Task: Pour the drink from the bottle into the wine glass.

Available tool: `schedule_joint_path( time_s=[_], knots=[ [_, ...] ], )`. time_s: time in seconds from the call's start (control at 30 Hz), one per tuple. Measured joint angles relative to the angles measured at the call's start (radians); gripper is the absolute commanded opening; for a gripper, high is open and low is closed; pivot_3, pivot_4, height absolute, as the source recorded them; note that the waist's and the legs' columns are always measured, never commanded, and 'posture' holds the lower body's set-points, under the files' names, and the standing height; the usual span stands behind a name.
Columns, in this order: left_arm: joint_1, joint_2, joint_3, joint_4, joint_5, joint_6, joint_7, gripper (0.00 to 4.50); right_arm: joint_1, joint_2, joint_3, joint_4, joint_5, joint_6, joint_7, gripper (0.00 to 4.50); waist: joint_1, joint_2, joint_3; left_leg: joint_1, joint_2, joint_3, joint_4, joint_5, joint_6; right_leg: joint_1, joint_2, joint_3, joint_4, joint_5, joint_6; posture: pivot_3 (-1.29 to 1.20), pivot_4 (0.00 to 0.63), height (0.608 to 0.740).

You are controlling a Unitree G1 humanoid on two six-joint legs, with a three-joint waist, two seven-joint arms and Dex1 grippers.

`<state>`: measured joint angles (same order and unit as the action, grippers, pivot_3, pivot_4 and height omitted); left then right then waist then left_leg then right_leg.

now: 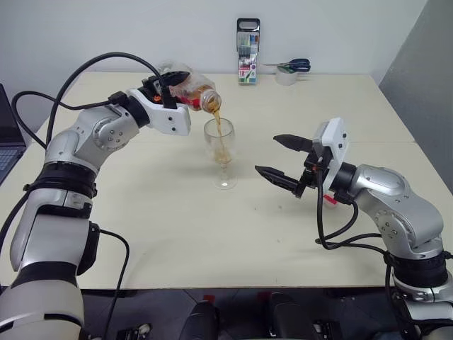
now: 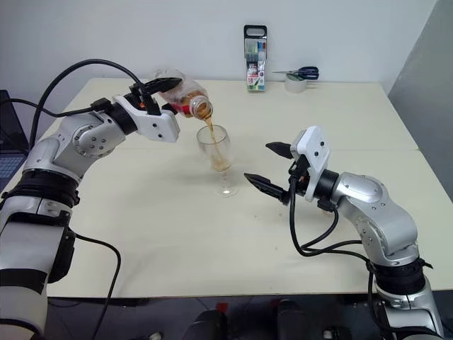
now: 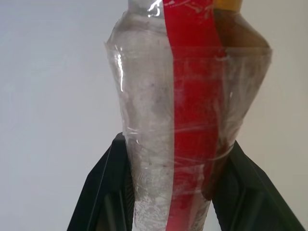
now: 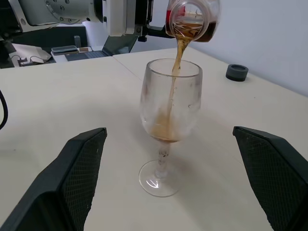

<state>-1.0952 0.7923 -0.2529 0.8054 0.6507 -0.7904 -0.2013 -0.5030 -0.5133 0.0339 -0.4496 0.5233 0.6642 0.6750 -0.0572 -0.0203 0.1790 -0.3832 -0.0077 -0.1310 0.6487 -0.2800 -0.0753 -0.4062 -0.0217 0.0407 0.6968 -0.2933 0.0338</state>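
My left gripper [image 1: 172,86] fingers pinch the tilted bottle [image 1: 190,91]; right gripper [image 1: 284,161] fingers are spread. If I tip further, the drink [image 4: 174,72] may overshoot the wine glass [image 4: 168,122] onto the worktop [image 1: 177,234].

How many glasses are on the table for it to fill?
1. A single wine glass stands near the middle of the table, under the tilted bottle and left of the open right hand. No other glass is visible.

Bottle [image 3: 192,120] base behind claw fingers [image 3: 103,192]
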Motion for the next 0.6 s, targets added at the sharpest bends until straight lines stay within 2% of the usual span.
schedule_joint_path(
  time_s=[0.6],
  knots=[
    [-0.056,0.023,-0.03,0.079,0.062,-0.037,0.088,1.69,0.001,0.001,0.008,0.0,0.007,0.001,0.0,4.5,0.0,0.0,0.0,0.0,0.0,0.0,0.0,0.0,0.0,0.0,0.0,0.0,0.0,0.0,0.0,0.0,0.15,0.74]
  ],
)
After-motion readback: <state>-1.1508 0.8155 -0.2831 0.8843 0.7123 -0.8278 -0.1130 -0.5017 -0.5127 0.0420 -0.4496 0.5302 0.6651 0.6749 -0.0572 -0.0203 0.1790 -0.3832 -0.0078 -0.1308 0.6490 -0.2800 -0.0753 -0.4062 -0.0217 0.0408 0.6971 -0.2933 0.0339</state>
